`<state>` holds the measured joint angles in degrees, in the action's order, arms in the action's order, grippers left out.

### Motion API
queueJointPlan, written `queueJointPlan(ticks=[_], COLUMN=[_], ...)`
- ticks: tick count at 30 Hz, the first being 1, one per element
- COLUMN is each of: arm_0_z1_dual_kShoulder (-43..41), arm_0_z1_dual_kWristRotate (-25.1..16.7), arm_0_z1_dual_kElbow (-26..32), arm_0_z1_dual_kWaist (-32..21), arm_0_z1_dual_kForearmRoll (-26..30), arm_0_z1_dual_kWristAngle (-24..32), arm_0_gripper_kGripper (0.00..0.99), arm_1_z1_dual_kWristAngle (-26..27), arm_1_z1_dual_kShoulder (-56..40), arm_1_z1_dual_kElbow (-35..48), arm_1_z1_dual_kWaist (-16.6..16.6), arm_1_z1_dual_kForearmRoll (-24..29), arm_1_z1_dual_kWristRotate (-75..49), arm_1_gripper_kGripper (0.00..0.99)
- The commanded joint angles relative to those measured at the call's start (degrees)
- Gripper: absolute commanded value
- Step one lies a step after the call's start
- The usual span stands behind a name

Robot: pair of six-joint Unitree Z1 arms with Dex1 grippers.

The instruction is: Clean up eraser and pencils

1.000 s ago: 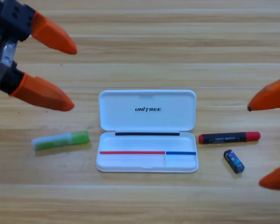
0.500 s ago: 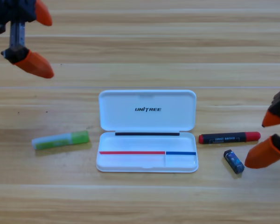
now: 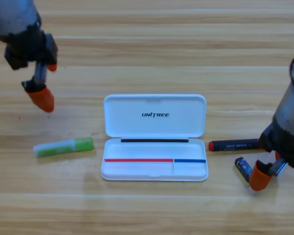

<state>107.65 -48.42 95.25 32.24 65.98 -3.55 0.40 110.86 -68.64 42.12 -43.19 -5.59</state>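
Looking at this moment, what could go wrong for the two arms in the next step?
1. The right gripper is down right beside the eraser; one orange tip could push the small block aside instead of catching it.
2. The black pencil lies close above the eraser, partly under that arm, and might get knocked or rolled.
3. The left gripper hangs well above the green pencil, so it could descend off target.

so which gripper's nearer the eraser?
Right. The right gripper is down right beside the eraser, at its right end. The left gripper is far off at upper left, beyond the white case.
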Motion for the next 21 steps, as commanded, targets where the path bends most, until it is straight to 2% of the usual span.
queueJointPlan(ticks=[1,15,21], arm_0_z1_dual_kShoulder=[4.32,4.94,5.47], arm_0_z1_dual_kWristRotate=[0.26,0.43,0.34], arm_0_z1_dual_kElbow=[-1.82,-7.71,-9.03], arm_0_z1_dual_kWaist=[-1.21,-1.48,-2.36], arm_0_z1_dual_kForearmRoll=[0.03,-5.33,-7.27], arm_0_z1_dual_kWristAngle=[0.91,1.00,1.00], arm_0_gripper_kGripper=[0.974,0.973,0.983], arm_1_z1_dual_kWristAngle=[0.04,-0.57,-0.66], arm_1_z1_dual_kShoulder=[5.06,10.34,11.66], arm_1_z1_dual_kElbow=[-1.06,-5.63,-5.98], arm_1_z1_dual_kWaist=[0.24,2.88,3.40], arm_1_z1_dual_kForearmRoll=[1.79,1.79,1.70], arm_1_z1_dual_kWristRotate=[0.67,2.51,2.51], arm_1_gripper_kGripper=[0.931,0.920,0.811])
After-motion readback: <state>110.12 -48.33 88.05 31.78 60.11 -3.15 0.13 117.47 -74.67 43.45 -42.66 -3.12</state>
